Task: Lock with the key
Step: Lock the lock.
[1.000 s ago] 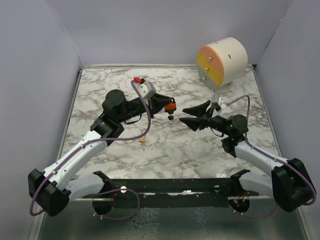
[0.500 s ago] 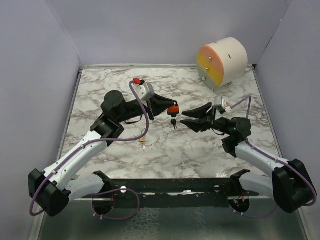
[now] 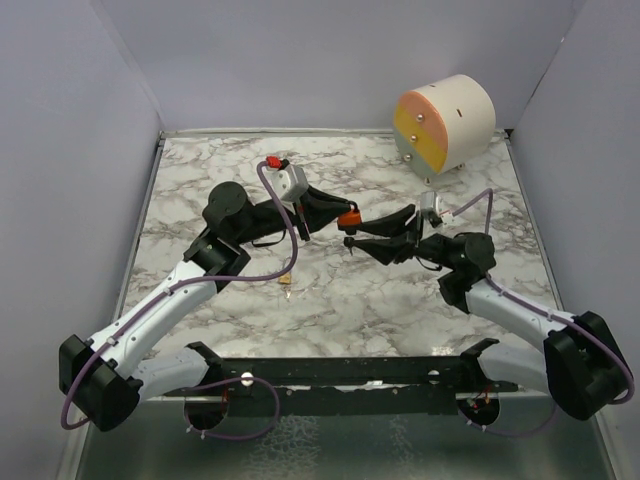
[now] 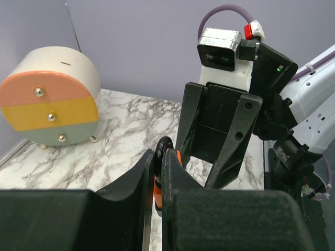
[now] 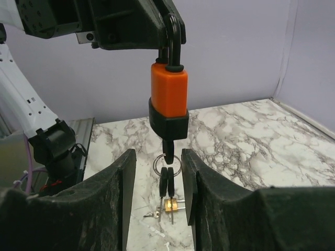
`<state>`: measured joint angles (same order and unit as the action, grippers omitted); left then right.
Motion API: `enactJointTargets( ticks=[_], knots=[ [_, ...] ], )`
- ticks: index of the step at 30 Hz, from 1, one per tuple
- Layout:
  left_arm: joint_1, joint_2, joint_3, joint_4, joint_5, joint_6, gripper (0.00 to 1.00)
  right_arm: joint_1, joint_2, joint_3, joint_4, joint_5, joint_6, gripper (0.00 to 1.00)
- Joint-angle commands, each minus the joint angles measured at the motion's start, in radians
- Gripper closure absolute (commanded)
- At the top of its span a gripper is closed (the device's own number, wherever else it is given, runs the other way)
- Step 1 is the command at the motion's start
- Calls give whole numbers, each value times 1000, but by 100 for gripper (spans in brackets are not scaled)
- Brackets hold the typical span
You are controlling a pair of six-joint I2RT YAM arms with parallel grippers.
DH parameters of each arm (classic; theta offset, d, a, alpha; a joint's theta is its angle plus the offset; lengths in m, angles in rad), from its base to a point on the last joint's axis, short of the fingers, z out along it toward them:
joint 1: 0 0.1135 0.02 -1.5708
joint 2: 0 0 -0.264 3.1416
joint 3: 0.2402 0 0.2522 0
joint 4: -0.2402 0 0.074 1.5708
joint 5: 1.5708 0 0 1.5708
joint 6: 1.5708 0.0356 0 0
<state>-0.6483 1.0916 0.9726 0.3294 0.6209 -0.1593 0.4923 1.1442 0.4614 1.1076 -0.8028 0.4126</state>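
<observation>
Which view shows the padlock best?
Right wrist: the orange padlock hangs whole by its shackle, keys dangling below. The top view shows only a small orange spot; the left wrist view, an orange sliver between its jaws.

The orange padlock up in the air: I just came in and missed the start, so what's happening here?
The left end effector is shut on the shackle of the orange padlock, holding it above the marble table. A bunch of keys dangles from the lock's underside. The right end effector sits open with one finger either side of those keys, not gripping them. A small brass padlock lies on the table below.
</observation>
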Motion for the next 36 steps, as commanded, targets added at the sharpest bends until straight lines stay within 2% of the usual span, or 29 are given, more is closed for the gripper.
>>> enactJointTargets(
  ticks=[1,6,10,19,29,36],
  knots=[
    [1,-4,3,77,37,-12,100,17,26,43,10,30,-23,60],
    [1,-5,3,77,46,-15,100,22,44,56,18,35,-24,60],
    [1,-4,-1,89,45,-17,100,26,53,63,20,36,-17,64],
    [1,-1,-44,185,48,-35,100,32,52,55,29,56,3,99],
    [1,-49,-133,395,-62,-19,100,55,51,28,-25,89,-2,99],
    [1,-83,-132,454,-110,24,100,80,52,28,-113,81,-40,99]
  ],
)
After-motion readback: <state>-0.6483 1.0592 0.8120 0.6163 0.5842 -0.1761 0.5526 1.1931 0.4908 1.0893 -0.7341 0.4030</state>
